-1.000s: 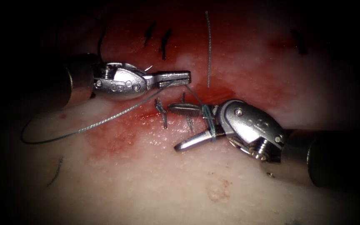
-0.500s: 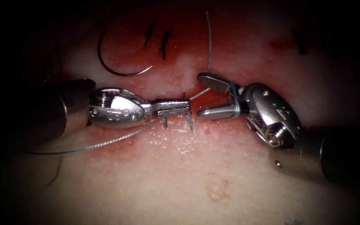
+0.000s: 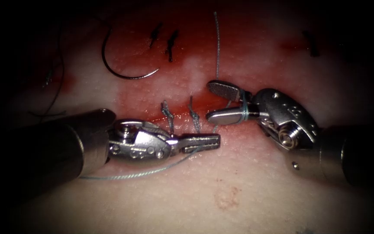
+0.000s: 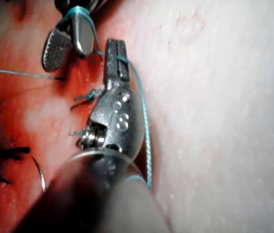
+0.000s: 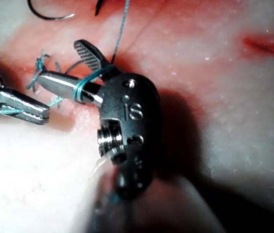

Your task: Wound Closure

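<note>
- Two pincers at my cut: L pincer clamped on thread.
- R pincer gapes, thread looped round jaws, gripping nothing.
- Needle lies free on tissue, upper left.

Teal thread crosses pale, red-stained tissue; the needle is dark, both tools silver.

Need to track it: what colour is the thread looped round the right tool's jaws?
Teal thread; clearest in the right wrist view.
</note>
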You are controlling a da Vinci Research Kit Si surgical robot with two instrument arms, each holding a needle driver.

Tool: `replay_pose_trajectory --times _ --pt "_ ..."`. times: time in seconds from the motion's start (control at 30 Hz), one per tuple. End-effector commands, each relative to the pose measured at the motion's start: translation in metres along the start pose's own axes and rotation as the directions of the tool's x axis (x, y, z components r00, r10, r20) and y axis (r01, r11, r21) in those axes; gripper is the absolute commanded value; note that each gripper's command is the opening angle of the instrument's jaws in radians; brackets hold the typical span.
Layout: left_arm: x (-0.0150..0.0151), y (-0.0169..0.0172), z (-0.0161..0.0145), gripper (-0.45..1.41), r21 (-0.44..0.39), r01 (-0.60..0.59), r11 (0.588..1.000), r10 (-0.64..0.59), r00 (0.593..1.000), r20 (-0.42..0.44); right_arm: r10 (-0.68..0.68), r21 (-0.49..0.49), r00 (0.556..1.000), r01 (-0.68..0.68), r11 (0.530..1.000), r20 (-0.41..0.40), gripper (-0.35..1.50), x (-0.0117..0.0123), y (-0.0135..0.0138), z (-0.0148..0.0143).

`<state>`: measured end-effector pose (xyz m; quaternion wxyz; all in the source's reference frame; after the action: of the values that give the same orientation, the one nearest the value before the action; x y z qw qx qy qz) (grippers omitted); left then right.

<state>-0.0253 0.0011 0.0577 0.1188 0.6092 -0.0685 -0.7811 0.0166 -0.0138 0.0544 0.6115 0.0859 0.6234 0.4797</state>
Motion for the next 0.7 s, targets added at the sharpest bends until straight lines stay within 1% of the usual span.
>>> replay_pose_trajectory --times 0.03,0.13,0.23,0.27,0.3,0.5,0.53,0.57,0.6,0.67,0.7 --pt "-0.0005 0.0001 0.0006 -0.45 -0.001 0.000 1.000 0.000 1.000 -0.001 0.003 -0.010 1.000 -0.003 1.000 -0.002 0.78 -0.0006 0.0000 0.0006" --pt "-0.0001 0.0001 0.0009 -0.45 -0.001 0.003 1.000 -0.003 1.000 0.002 -0.001 -0.038 1.000 0.001 0.999 0.018 0.81 0.0000 0.0000 0.0007" --pt "0.0000 -0.0001 0.0012 -0.45 0.006 0.005 1.000 -0.005 1.000 0.012 -0.023 -0.046 0.999 0.024 0.999 0.022 0.84 0.0004 0.0000 0.0008" --pt "0.0001 -0.0003 0.0013 -0.45 0.008 0.008 1.000 -0.008 1.000 0.015 -0.052 -0.056 0.998 0.053 0.997 0.029 0.91 0.0007 0.0000 0.0010" --pt "0.0001 -0.0005 0.0014 -0.45 0.012 0.010 1.000 -0.010 1.000 0.020 -0.068 -0.061 0.997 0.070 0.996 0.030 0.93 0.0008 0.0001 0.0011" --pt "0.0002 -0.0030 0.0012 -0.45 0.051 0.033 0.998 -0.035 0.998 0.043 -0.105 -0.114 0.994 0.108 0.988 0.033 0.94 0.0017 0.0002 0.0014" --pt "0.0002 -0.0030 0.0012 -0.45 0.051 0.033 0.998 -0.035 0.998 0.043 -0.105 -0.114 0.994 0.108 0.988 0.033 0.94 0.0017 0.0002 0.0014" --pt "0.0002 -0.0040 0.0011 -0.45 0.063 0.042 0.997 -0.045 0.998 0.043 -0.118 -0.135 0.992 0.122 0.983 0.042 0.94 0.0019 0.0003 0.0015" --pt "0.0001 -0.0045 0.0010 -0.45 0.068 0.046 0.997 -0.049 0.998 0.044 -0.119 -0.150 0.991 0.127 0.980 0.062 0.94 0.0020 0.0004 0.0016" --pt "0.0000 -0.0049 0.0010 -0.45 0.072 0.049 0.996 -0.053 0.998 0.045 -0.119 -0.160 0.990 0.129 0.979 0.073 0.94 0.0021 0.0005 0.0017" --pt "-0.0003 -0.0057 0.0009 -0.45 0.078 0.055 0.995 -0.058 0.997 0.042 -0.119 -0.181 0.988 0.135 0.974 0.098 0.98 0.0022 0.0007 0.0018"
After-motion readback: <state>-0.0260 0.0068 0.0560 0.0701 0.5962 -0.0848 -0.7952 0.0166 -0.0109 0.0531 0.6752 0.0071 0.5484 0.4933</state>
